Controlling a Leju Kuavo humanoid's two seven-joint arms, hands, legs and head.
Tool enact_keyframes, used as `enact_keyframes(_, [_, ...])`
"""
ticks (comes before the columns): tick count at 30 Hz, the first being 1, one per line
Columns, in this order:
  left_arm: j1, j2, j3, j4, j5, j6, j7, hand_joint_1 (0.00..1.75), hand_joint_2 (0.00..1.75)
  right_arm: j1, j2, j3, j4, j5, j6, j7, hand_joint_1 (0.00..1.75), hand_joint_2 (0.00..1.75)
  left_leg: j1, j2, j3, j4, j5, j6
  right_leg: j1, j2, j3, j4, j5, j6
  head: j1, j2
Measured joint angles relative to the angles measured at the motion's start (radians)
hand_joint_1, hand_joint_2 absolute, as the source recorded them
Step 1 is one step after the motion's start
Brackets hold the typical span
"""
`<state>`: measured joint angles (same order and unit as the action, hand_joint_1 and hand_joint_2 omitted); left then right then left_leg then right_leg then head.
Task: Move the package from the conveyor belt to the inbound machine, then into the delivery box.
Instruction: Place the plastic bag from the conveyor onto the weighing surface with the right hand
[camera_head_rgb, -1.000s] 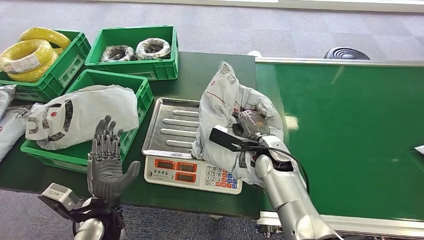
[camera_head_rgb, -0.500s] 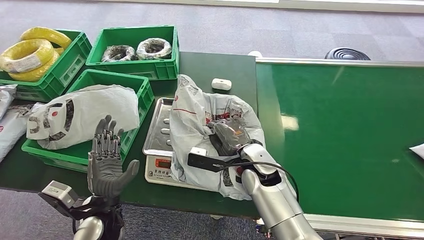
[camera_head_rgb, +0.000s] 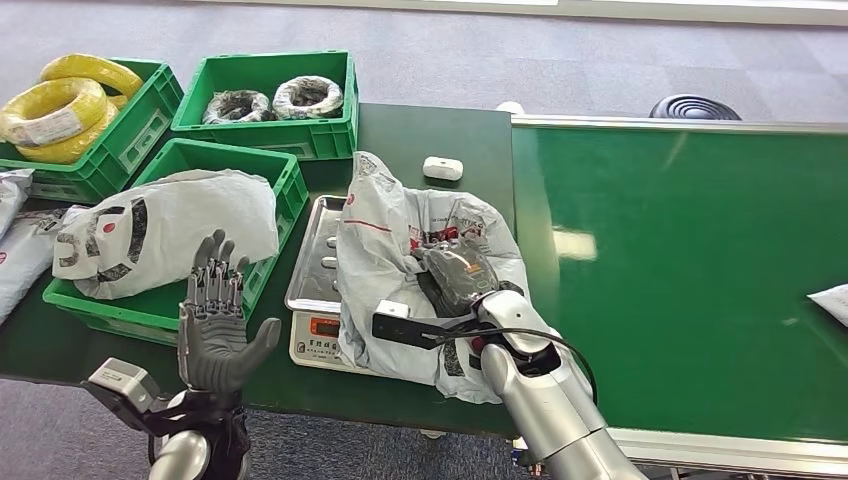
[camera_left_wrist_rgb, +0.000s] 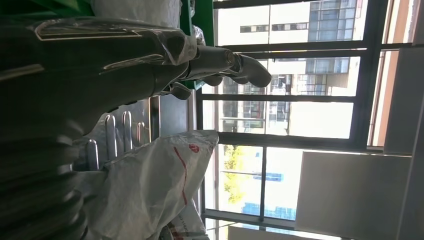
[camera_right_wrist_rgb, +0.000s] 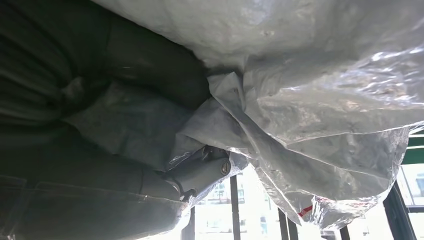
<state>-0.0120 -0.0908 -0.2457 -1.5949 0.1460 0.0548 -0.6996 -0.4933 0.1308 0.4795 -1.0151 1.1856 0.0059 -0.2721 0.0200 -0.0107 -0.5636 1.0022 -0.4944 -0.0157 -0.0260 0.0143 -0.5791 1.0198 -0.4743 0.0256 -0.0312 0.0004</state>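
**Package over the scale tray: being released**

My right hand (camera_head_rgb: 455, 275) is letting go of the grey package (camera_head_rgb: 390, 250), fingers sunk into the plastic. The package slumps over the scale (camera_head_rgb: 325, 330), covering the 3 o'clock half of its tray (camera_head_rgb: 318, 262) and overhanging toward the conveyor belt (camera_head_rgb: 680, 260). My left hand (camera_head_rgb: 212, 320) stands raised at 8 o'clock, fingers apart, holding nothing.

Finding: the load looks off-centre. It should sit further toward 9 o'clock, so none drapes off the tray. Whether the bag's underside already bears on the tray, I cannot tell. The delivery box (camera_head_rgb: 265, 180) at 10 o'clock already carries a parcel (camera_head_rgb: 170, 225).
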Motion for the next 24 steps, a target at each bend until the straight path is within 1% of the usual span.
enact_keyframes(3, [-0.002, 0.0, -0.002, 0.001, 0.0, 0.008, 0.0, 0.0, 1.75, 0.0, 0.0, 0.001, 0.0, 0.003, -0.025, 0.019, 0.0, 0.0, 0.0, 0.0, 0.0, 0.0, 0.0, 0.0, 0.0, 0.0, 0.0, 0.0, 0.0, 0.0, 0.0, 0.0])
enact_keyframes(10, [0.0, 0.0, -0.003, 0.0, -0.001, 0.014, 0.0, 0.0, 1.75, 0.002, -0.002, 0.002, -0.014, 0.042, -0.108, 0.074, 0.0, 0.0, 0.0, 0.0, 0.0, 0.0, 0.0, 0.0, 0.0, 0.0, 0.0, 0.0, 0.0, 0.0, 0.0, 0.0])
enact_keyframes(15, [0.005, 0.0, -0.002, 0.0, -0.002, 0.014, 0.0, 0.0, 1.75, 0.017, -0.012, -0.008, -0.087, 0.132, -0.2, 0.152, 0.0, 0.0, 0.0, 0.0, 0.0, 0.0, 0.0, 0.0, 0.0, 0.0, 0.0, 0.0, 0.0, 0.0, 0.0, 0.0])
enact_keyframes(20, [0.01, 0.0, -0.002, 0.0, -0.002, 0.014, 0.0, 0.0, 1.75, 0.03, -0.022, -0.016, -0.136, 0.163, -0.231, 0.175, 0.0, 0.0, 0.0, 0.0, 0.0, 0.0, 0.0, 0.0, 0.0, 0.0, 0.0, 0.0, 0.0, 0.0, 0.0, 0.0])
enact_keyframes(21, [0.011, 0.0, -0.002, 0.0, -0.003, 0.014, 0.0, 0.0, 1.75, 0.035, -0.022, -0.02, -0.147, 0.186, -0.258, 0.19, 0.0, 0.0, 0.0, 0.0, 0.0, 0.0, 0.0, 0.0, 0.0, 0.0, 0.0, 0.0, 0.0, 0.0, 0.0, 0.0])
enact_keyframes(22, [0.014, 0.0, -0.002, 0.0, -0.003, 0.013, 0.0, 0.0, 1.75, 0.044, -0.023, -0.028, -0.166, 0.224, -0.311, 0.214, 0.0, 0.0, 0.0, 0.0, 0.0, 0.0, 0.0, 0.0, 0.0, -0.001, 0.0, 0.0, 0.0, 0.0, 0.0, 0.0])
enact_keyframes(24, [0.02, -0.001, -0.002, -0.001, -0.004, 0.012, 0.0, 0.0, 1.75, 0.071, -0.021, -0.06, -0.237, 0.297, -0.493, 0.256, 0.0, 0.0, 0.0, -0.001, -0.001, 0.0, 0.0, 0.0, 0.0, -0.001, -0.001, 0.0, 0.0, 0.0, 0.0, 0.0])
